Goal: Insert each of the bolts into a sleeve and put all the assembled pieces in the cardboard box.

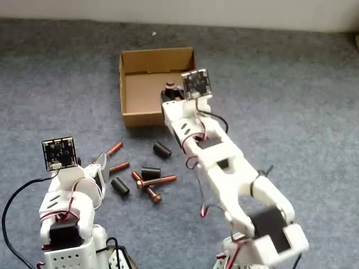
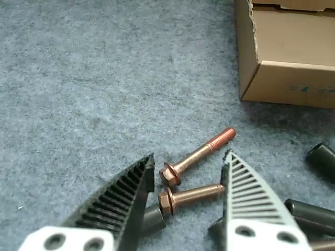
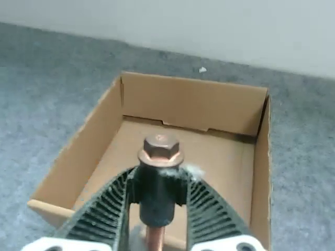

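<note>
**Jaws shut on a sleeved bolt at the box's edge**

Jaws of the right gripper (image 3: 157, 183) are clamped on a black cylindrical sleeve (image 3: 156, 196) carrying a copper flange-head bolt (image 3: 160, 150), head up. It sits over the near wall of the open brown cardboard box (image 3: 191, 107), at 12 o'clock on the grey carpet (image 1: 280, 84).

Jaws of the left gripper (image 2: 188, 156) are apart, straddling two loose copper bolts (image 2: 196, 154) at 7 o'clock.

Judgement: carry the piece further in, lower it below the rim, then release slowly so the bolt stays seated.

Faint print on the box's outer wall is too small to read.

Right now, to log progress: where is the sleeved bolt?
The sleeved bolt is clamped in the right gripper, held over the near wall of the box, as the right wrist view shows.
</note>
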